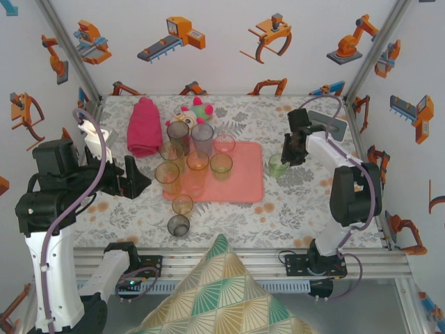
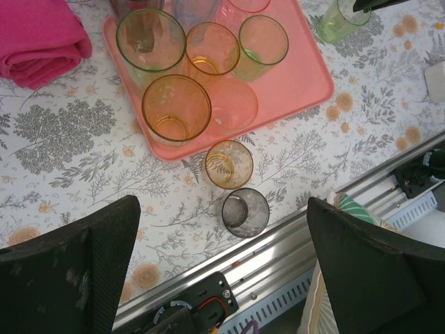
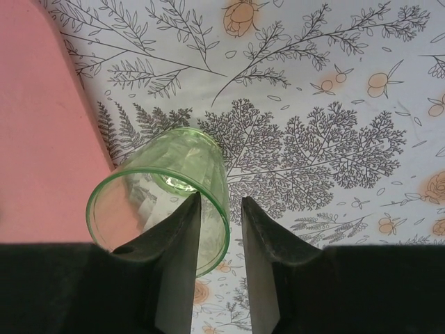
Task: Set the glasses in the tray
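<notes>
While the left gripper [image 2: 221,205] gapes, the right gripper [image 3: 220,200] stands slightly apart astride the green glass [image 3: 156,184] rim.

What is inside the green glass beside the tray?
One finger of the right tool reaches into the green glass; otherwise it looks empty. That finger covers part of its inside.

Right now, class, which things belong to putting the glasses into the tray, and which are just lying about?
Job: tray; glasses in it; green glass beside it, right gripper at its rim; amber glass and grey glass in front.
Lying about: pink towel, plush toy, patterned cushion.
</notes>
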You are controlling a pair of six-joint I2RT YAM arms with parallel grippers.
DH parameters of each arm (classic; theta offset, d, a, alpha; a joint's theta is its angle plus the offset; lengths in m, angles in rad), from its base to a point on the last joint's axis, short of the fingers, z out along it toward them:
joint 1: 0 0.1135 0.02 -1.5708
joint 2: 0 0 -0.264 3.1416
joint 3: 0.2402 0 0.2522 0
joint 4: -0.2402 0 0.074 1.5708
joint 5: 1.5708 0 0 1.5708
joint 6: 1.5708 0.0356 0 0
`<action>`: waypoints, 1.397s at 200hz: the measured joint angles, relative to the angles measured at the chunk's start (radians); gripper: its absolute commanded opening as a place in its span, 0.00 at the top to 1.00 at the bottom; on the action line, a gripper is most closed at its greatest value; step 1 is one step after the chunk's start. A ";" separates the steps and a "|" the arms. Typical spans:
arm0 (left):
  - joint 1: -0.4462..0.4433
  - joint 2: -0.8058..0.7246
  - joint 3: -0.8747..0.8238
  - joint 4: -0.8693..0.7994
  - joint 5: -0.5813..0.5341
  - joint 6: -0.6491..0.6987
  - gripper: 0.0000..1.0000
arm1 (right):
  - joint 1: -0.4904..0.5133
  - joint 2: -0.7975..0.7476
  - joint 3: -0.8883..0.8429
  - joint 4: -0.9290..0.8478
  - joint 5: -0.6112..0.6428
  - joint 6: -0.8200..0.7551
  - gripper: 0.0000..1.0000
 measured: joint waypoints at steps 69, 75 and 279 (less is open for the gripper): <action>0.005 0.000 0.000 0.000 0.001 0.000 0.03 | 0.000 0.023 0.000 0.001 0.000 -0.019 0.84; 0.005 0.000 0.000 0.000 0.001 0.000 0.03 | 0.000 0.023 0.000 0.001 0.000 -0.019 0.85; -0.007 0.006 0.000 0.010 -0.028 0.001 0.03 | 0.025 -0.142 0.013 -0.091 0.002 -0.040 0.92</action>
